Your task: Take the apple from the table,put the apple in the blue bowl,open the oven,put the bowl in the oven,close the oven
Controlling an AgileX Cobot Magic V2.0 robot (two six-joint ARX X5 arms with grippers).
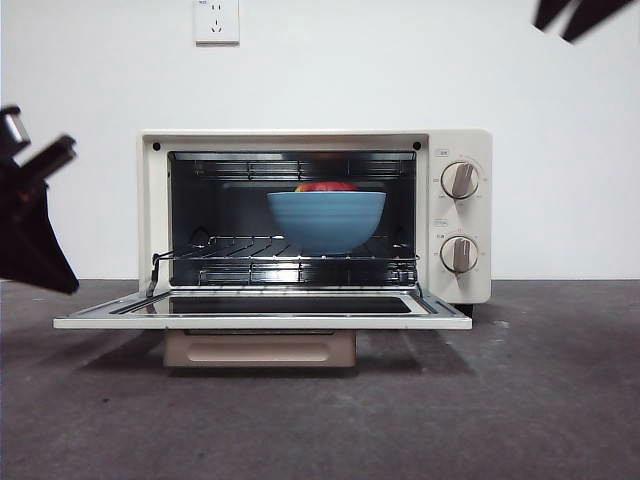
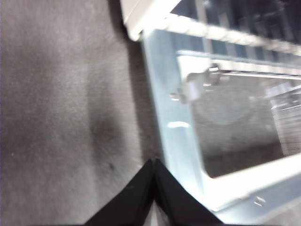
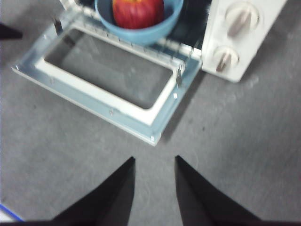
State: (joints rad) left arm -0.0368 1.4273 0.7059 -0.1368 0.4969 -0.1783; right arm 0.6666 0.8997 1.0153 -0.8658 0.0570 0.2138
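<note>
The cream-white oven [image 1: 460, 150] stands open, its glass door [image 1: 260, 312] folded down flat over the table [image 1: 520, 400]. Inside, on the wire rack, sits the blue bowl [image 1: 326, 220] with the red apple [image 1: 326, 186] showing above its rim. The right wrist view looks down on the bowl [image 3: 157, 32] and the apple [image 3: 137, 12] in it. My right gripper [image 3: 154, 160] hovers open and empty over the table in front of the door [image 3: 89, 106]. My left gripper [image 2: 154, 165] is shut and empty, just off the door's left edge [image 2: 174, 141].
The left arm [image 1: 30, 230] looms dark at the left side, beside the door. A black tip of the right arm [image 1: 580, 15] shows at the top right. Two grey knobs [image 1: 459, 180] sit on the oven's right panel. A wall socket [image 1: 217, 20] is above.
</note>
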